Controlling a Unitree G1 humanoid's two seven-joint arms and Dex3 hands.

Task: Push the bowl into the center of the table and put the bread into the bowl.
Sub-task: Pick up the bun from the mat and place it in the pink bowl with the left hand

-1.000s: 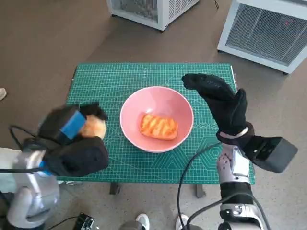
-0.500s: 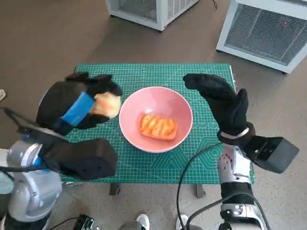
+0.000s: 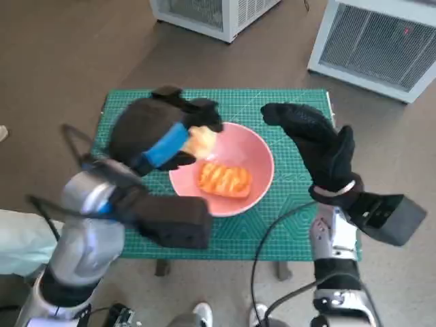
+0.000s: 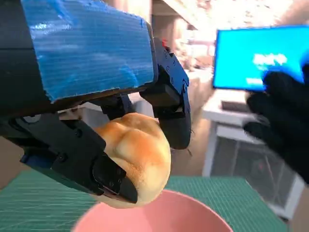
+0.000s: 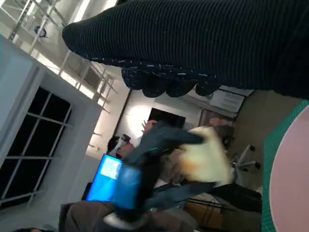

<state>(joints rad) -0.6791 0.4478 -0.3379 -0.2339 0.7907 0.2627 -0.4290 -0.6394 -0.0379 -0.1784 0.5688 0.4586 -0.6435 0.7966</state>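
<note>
Bread roll (image 3: 201, 139) gripped in left robot hand (image 3: 160, 133), up over the left rim of the pink bowl (image 3: 261, 153). Bowl sits mid-table on the green cutting mat (image 3: 293, 225) covering the table, with a glazed orange pastry (image 3: 225, 180) lying inside. Right robot hand (image 3: 315, 144) hovers just beside the bowl's right rim, fingers apart, holding nothing. Brown floor (image 3: 68, 48); white grilled units (image 3: 371, 41) past the table's far edge. Blue screen (image 4: 260, 58) in left wrist view, writing unreadable.

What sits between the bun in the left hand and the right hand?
In the head view, the pink bowl with an orange pastry inside lies between the bun, held by the left hand, and the right hand.
</note>
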